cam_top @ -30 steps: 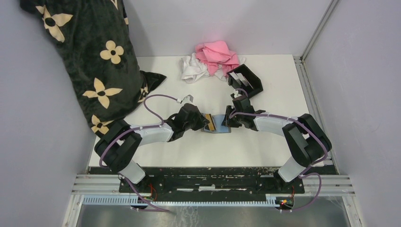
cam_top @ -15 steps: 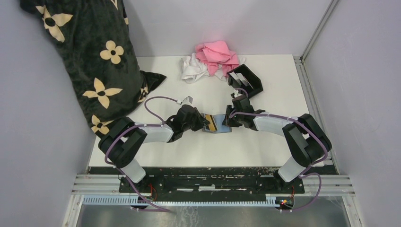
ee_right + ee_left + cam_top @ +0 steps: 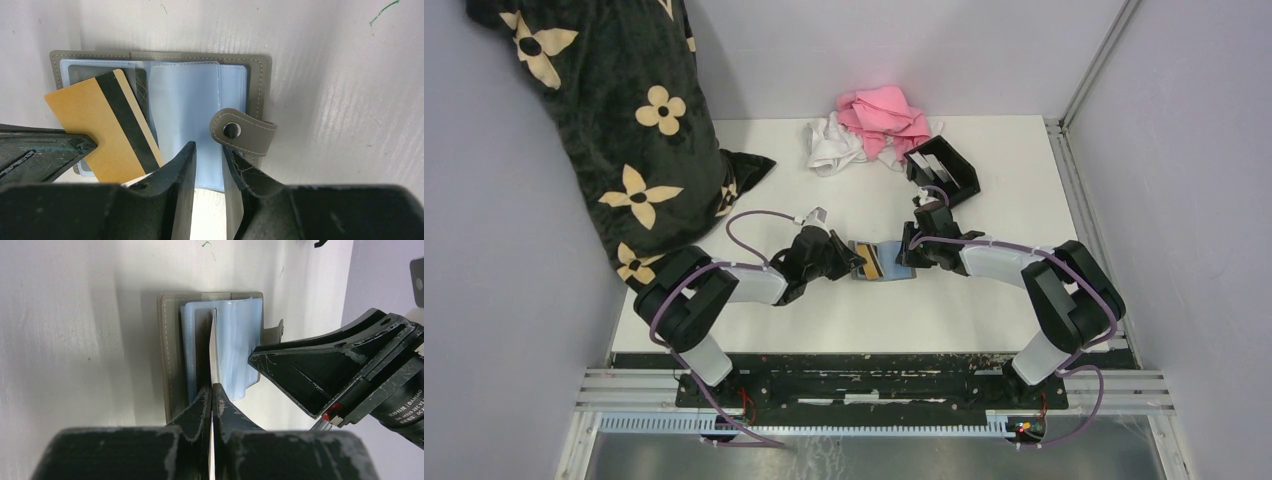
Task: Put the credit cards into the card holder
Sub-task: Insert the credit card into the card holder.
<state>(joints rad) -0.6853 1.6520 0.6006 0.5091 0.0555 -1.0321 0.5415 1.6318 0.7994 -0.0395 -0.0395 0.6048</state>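
Note:
A flat grey wallet [image 3: 886, 264] lies open between my grippers, not the card holder. My left gripper [image 3: 852, 262] is shut on a tan card with a black stripe [image 3: 102, 132], seen edge-on in the left wrist view [image 3: 214, 352], its far end still over the wallet's light blue sleeves [image 3: 240, 340]. My right gripper [image 3: 209, 150] is a narrow gap apart, tips down on the sleeves [image 3: 185, 100] beside the snap strap [image 3: 240, 131]. The black card holder [image 3: 956, 185] stands behind the right gripper with white cards [image 3: 932, 165] in it.
A pink and white cloth heap [image 3: 869, 128] lies at the back. A black flowered fabric [image 3: 624, 120] covers the far left. The right gripper's body [image 3: 340, 365] is close on the right in the left wrist view.
My left arm's elbow has swung right and the wrist has turned a little, still holding the tan card at the wallet. The right arm has not moved.

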